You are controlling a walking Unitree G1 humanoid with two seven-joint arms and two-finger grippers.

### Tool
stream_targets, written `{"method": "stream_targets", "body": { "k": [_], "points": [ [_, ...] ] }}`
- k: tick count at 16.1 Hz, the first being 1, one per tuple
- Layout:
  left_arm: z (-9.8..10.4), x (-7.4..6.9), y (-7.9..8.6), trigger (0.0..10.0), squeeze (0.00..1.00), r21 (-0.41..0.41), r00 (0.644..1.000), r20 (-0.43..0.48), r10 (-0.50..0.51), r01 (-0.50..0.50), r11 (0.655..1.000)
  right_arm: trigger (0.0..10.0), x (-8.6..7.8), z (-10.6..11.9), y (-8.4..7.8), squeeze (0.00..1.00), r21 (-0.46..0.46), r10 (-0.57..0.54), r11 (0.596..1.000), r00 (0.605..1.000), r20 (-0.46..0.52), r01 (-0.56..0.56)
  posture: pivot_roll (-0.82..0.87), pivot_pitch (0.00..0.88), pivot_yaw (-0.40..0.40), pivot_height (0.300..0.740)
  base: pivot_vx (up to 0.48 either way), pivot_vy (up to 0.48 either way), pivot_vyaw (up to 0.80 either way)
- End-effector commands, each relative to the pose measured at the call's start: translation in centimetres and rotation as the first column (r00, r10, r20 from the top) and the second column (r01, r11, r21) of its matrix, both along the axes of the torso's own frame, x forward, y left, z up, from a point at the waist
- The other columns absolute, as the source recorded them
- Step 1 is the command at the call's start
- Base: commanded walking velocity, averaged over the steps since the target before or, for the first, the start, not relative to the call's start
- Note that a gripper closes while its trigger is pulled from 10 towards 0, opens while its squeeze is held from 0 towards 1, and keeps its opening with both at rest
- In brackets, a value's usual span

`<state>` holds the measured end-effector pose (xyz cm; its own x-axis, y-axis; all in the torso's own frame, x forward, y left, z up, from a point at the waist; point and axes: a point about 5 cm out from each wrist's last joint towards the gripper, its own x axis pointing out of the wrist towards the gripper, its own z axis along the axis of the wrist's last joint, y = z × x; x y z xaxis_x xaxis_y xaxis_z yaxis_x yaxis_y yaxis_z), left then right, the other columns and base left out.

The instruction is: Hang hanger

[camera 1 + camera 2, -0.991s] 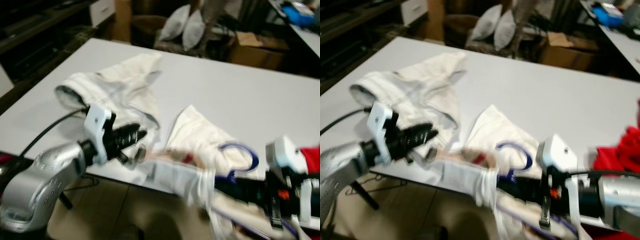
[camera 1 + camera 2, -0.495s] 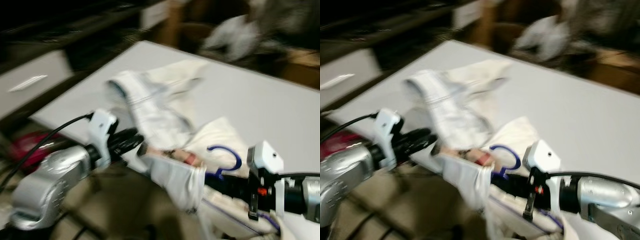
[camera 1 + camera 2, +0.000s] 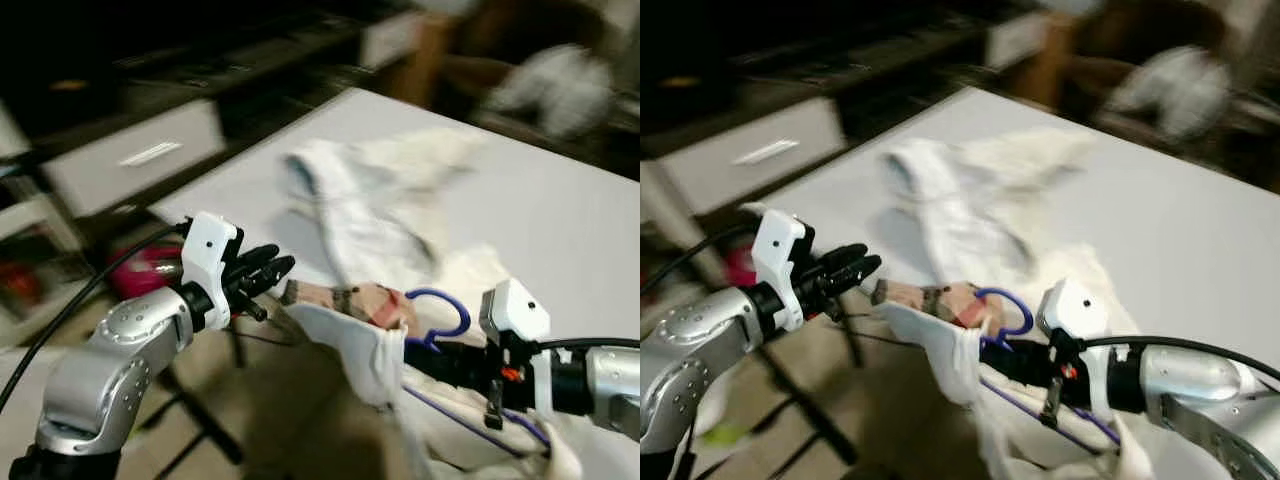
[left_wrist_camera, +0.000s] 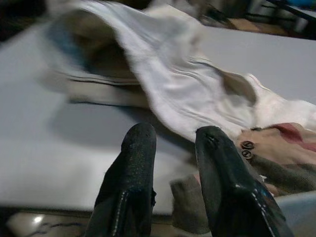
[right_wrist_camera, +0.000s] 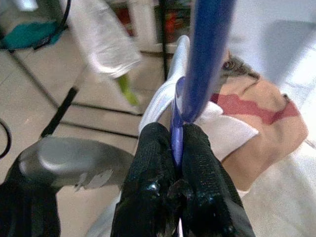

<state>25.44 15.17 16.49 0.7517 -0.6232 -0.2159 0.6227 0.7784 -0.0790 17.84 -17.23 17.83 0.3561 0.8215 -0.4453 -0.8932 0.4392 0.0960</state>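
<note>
— Right wrist view first: what have you got hold of?

— My right gripper (image 5: 177,165) is pinched tight on the blue hanger (image 5: 202,59), right at the thin stem just under its hook. The white garment (image 3: 940,355) with a tan and red collar hangs on it, drooping off the near edge of the grey table (image 3: 560,230).

— How will it handle?

— I'd judge the hanger light and stiff, probably smooth plastic, so it could twist between my pads. The cloth is soft and limp; its weight hangs to one side and will swing as I move. The neck below the hook seems the best place to hold, since it leaves the hook free to catch a rail.

— And your left?

— My left gripper (image 4: 173,143) is parted a little and holds nothing. It sits just beside the collar end of the garment, near the table edge, with a second pale garment (image 3: 370,200) heaped on the table beyond it.

— Any containers about?

— A light drawer front (image 3: 135,155) stands past the table's far corner, closed; I can't tell what's inside. A pink shape (image 3: 150,270) lies low under the table edge, too blurred to name. I can't make out any rail here.
</note>
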Motion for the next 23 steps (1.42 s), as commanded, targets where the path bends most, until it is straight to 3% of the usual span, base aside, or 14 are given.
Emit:
{"method": "stream_targets", "body": {
  "k": [1,5,15,23],
  "points": [
    [-0.2,0.5,0.2,10.0,0.0,0.017,1.0,0.008,0.009,-0.009,1.0,10.0,0.0,0.6,0.0,0.0,-0.009,0.052,0.999,0.998,0.032,-0.052,0.09,0.0,-0.029,0.74,0.0,0.0,0.8],
    [-0.5,0.1,-0.2,10.0,0.0,0.036,1.0,0.025,0.01,-0.011,0.999,10.0,0.8,0.5,-0.2,0.0,-0.021,0.067,0.998,0.997,0.039,-0.066,0.12,0.0,-0.073,0.74,0.0,0.0,0.8],
    [-0.4,0.4,-0.4,10.0,0.0,0.032,1.0,0.03,-0.008,0.007,0.999,10.0,0.3,0.1,-0.4,0.0,-0.021,0.067,0.998,0.997,0.032,-0.067,0.1,0.0,-0.042,0.74,0.0,0.0,0.8],
    [-0.3,0.3,-0.6,10.0,0.0,0.037,0.999,0.038,-0.027,0.026,0.999,10.0,1.3,-0.1,-0.9,0.0,-0.031,-0.002,1.0,0.996,0.085,0.005,0.11,0.0,-0.051,0.74,0.0,0.0,0.8]
  ]
}}
